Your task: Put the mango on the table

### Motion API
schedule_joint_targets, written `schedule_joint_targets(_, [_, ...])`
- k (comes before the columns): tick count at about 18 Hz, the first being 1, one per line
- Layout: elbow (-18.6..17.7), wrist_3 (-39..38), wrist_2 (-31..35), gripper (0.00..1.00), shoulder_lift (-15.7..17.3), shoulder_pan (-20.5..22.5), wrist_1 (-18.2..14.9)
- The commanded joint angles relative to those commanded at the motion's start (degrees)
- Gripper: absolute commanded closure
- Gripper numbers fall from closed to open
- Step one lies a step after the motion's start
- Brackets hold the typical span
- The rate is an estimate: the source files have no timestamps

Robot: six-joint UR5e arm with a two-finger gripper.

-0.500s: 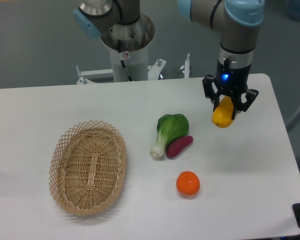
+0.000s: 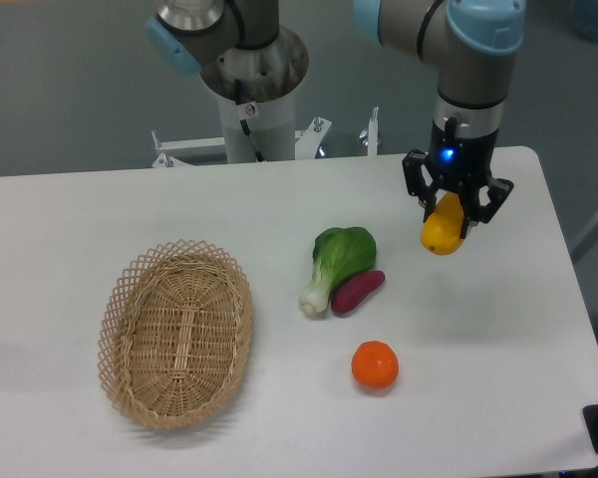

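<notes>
The yellow-orange mango (image 2: 442, 233) is at the right back of the white table (image 2: 498, 339), held in my gripper well above the surface. My gripper (image 2: 448, 214) comes straight down on it, and its black fingers (image 2: 471, 211) sit against the mango's upper half on both sides. The fruit's lower half sticks out below the fingertips.
A green bok choy (image 2: 337, 261) and a purple sweet potato (image 2: 357, 292) lie side by side at the table's middle. A round orange (image 2: 375, 364) sits in front of them. An oval wicker basket (image 2: 175, 332) stands at the left. The robot base (image 2: 251, 80) is behind the table.
The gripper has shifted by barely a pixel or two. The mango stays where it was.
</notes>
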Motion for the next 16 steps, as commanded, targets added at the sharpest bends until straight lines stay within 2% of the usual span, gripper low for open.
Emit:
schedule_joint_targets(9, [-0.88, -0.09, 0.18, 0.48, -0.70, -0.53, 1.14])
schedule_joint_targets(11, [-1.75, 0.00, 0.18, 0.48, -1.31, -0.62, 3.85])
schedule_joint_targets(14, [-2.37, 0.00, 0.35, 0.48, -4.73, -0.70, 10.09])
schedule_joint_targets(16, [-1.76, 0.00, 0.44, 0.48, -7.19, -1.58, 12.64])
